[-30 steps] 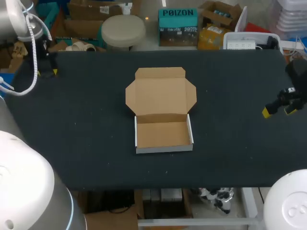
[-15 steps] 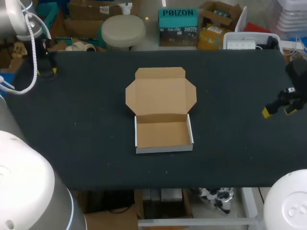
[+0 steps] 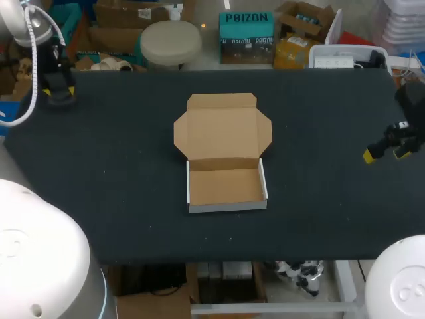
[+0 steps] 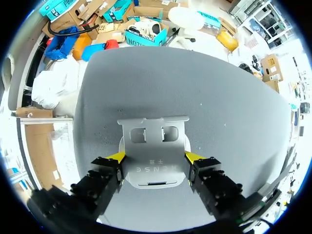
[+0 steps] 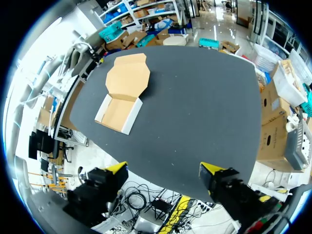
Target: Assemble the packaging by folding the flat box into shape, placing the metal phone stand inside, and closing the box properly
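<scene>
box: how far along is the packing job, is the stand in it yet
Done: the box is folded into shape, with its walls up and its lid lying open behind it. It is empty.
In hand: the left gripper is down at the metal phone stand near the table's far left corner. Whether it has a grip is unclear. The right gripper is open and holds nothing.
Left: put the stand in the box and close the lid.

Robot lab, no doubt about it, a test bench for machines: one broad desk (image 3: 319, 219) with a plain dark top, the left arm (image 3: 13, 20) coming in at the far corner with a white coiled cable (image 3: 46, 41) hung along it, the right arm (image 3: 413, 100) in from the opposite side.
</scene>
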Controlling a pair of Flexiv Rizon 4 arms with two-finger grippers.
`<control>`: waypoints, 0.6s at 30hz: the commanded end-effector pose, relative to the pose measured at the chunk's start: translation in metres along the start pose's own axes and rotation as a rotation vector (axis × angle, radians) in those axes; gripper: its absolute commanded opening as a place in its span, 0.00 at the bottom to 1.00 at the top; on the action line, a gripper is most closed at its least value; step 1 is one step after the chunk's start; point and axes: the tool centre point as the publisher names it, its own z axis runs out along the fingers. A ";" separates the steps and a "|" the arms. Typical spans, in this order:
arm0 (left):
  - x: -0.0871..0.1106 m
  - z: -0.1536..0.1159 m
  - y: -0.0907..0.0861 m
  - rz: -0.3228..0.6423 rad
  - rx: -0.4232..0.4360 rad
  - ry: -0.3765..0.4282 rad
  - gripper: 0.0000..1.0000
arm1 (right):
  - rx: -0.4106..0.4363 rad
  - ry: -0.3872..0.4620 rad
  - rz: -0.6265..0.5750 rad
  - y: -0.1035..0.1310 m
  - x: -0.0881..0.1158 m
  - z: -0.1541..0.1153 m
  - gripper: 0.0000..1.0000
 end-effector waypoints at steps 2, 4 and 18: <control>0.012 -0.024 0.047 0.034 0.120 -0.017 0.00 | 0.005 0.000 0.001 0.000 0.001 -0.003 1.00; 0.016 -0.029 0.057 0.055 0.130 -0.020 0.00 | 0.005 0.000 0.001 0.000 0.001 -0.003 1.00; 0.027 -0.038 0.082 0.126 0.123 -0.049 0.00 | 0.005 0.000 0.001 0.000 0.001 -0.003 1.00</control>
